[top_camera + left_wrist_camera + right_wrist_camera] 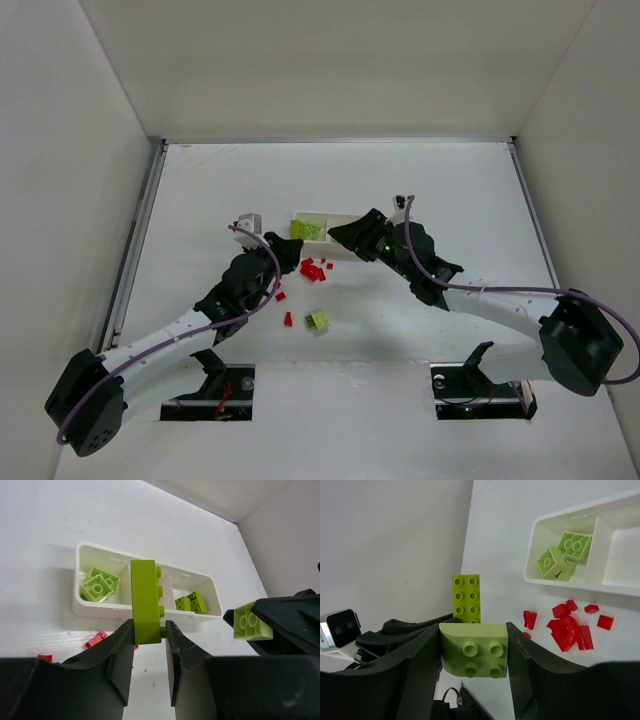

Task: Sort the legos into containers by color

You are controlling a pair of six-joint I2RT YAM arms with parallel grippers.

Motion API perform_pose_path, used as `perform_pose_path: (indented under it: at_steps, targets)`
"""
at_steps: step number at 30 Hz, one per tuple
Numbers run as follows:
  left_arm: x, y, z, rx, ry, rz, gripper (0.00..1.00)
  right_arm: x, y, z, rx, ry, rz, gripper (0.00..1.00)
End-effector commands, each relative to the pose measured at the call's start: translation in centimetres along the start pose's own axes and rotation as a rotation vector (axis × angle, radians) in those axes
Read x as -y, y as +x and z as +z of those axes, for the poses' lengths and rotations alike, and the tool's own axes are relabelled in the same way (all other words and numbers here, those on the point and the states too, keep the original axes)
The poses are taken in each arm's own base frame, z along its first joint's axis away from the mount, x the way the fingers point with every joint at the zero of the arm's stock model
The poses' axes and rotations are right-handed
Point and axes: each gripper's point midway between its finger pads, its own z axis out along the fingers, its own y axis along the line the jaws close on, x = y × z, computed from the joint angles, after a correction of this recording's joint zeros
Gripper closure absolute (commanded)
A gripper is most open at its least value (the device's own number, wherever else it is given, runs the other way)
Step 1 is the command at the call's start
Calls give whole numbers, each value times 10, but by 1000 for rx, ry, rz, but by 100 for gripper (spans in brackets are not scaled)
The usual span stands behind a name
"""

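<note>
a white table sits inside plain white walls, metal rails along its edges.

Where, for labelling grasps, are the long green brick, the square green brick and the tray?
long green brick (145, 602), left wrist view, smooth side.
square green brick (475, 647), right wrist view, studded face.
tray (97, 610), left wrist view, near wall.

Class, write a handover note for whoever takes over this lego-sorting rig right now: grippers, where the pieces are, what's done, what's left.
Left gripper: shut on a long lime brick, upright, before the tray.
Right gripper: shut on a square lime brick.
Done: lime bricks lie in the left-end compartment and one further right; no red seen inside.
Left: place both held bricks, fetch the loose lime brick, sort the red pieces off the table.
</note>
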Motion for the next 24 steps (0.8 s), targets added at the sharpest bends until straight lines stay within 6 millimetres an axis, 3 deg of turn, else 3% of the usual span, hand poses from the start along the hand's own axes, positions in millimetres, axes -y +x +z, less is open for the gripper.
perform_pose_path:
  at_steps: [1, 4, 14, 24]
  targets:
    - [-11, -13, -3, 49, -38, -19, 83, -12, -7, 7, 19, -34, -13, 62]
    - [-12, -18, -6, 63, -38, -38, 83, -3, -8, 22, 17, 7, -47, 62]
    - [-17, -29, -22, 82, -42, -51, 82, 55, -3, 108, -83, 270, -199, 61]
    - [-20, -22, -21, 66, -52, -65, 82, 68, -5, 146, -90, 347, -242, 56]
